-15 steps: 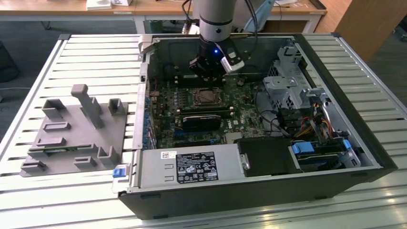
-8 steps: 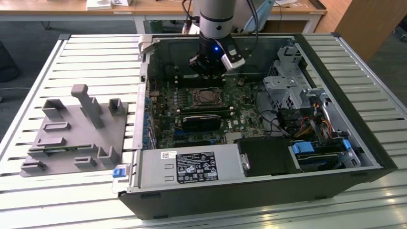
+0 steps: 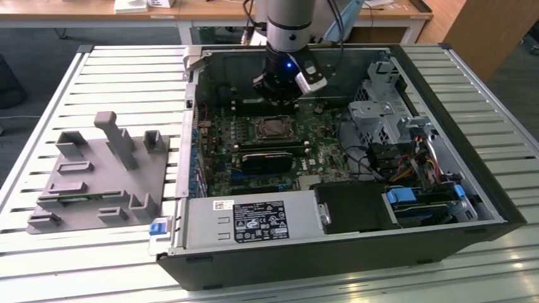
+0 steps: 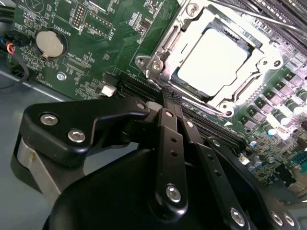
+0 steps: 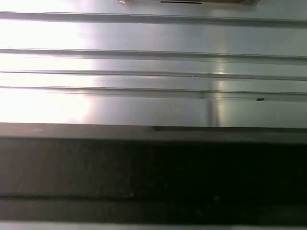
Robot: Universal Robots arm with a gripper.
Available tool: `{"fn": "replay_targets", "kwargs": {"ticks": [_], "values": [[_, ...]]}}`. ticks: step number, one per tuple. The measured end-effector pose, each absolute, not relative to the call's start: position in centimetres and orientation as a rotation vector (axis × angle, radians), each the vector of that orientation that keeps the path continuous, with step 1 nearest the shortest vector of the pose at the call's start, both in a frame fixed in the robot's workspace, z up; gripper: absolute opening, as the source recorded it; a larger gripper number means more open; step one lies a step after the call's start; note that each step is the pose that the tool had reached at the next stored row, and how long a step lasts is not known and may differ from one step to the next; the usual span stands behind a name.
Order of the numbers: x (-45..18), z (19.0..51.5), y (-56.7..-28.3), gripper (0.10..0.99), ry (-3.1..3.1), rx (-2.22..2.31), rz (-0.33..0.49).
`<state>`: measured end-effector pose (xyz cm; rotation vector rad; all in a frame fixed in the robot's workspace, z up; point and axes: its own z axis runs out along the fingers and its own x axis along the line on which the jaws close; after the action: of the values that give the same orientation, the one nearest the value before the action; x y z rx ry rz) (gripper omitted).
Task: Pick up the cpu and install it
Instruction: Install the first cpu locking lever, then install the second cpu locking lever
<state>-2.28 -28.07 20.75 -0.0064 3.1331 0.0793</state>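
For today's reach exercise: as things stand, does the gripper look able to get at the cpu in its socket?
Probably yes. The cpu lies face up in the open socket with nothing over it, and the gripper hangs close beside it inside the open case.

Slatted metal table, wooden desk behind, dark floor

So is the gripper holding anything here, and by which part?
Nothing is held. The gripper is shut and empty, poised just beside the socket; the cpu already sits in that socket on the motherboard.
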Motion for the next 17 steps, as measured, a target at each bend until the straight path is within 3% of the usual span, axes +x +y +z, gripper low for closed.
{"fn": "replay_targets", "kwargs": {"ticks": [17], "values": [[-1.87,20.75,-28.59,0.106,3.133,-0.006,0.079]]}}
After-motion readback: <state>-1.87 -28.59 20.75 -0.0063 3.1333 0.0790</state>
